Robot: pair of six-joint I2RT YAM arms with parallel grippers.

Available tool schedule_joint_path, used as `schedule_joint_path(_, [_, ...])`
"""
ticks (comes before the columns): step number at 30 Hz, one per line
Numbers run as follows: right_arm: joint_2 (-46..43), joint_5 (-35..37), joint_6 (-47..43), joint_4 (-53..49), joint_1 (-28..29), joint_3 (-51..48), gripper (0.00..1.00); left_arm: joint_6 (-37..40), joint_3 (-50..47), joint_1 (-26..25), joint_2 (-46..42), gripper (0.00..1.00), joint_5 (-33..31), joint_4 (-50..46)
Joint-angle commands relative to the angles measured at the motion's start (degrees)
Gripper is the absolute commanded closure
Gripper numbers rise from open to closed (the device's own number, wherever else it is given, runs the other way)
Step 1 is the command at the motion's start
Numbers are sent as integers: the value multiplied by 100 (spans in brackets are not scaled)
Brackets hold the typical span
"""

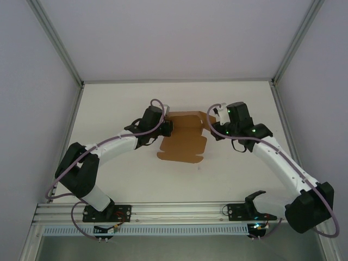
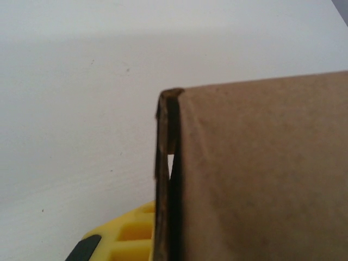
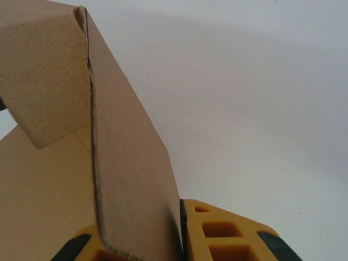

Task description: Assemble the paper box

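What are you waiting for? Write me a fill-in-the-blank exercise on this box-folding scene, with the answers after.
The paper box is plain ___ cardboard. In the top view it lies on the white table ___ the left claw and the right claw. In the right wrist view, a raised box wall stands between the claw's two ___ fingers.
Missing words: brown; between; yellow.
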Motion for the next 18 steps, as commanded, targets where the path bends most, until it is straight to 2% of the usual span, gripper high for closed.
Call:
schedule_joint_path(1, [235, 440, 525, 229, 7, 192, 84, 15, 227, -114, -17, 100, 256, 21])
schedule_joint_path(4, [378, 951, 587, 261, 18, 256, 68, 27, 216, -119, -25, 100, 252, 16])
schedule_joint_path(7, [329, 507, 447, 345, 28, 247, 68, 41, 201, -114, -17, 100, 215, 0])
schedule_joint_path(9, [219, 158, 320, 415, 15, 203, 71, 55, 171, -114, -25, 100, 194, 21])
schedule_joint_path(18, [-15, -383, 205, 432, 19, 149, 67, 124, 169, -121, -14, 100, 347, 65])
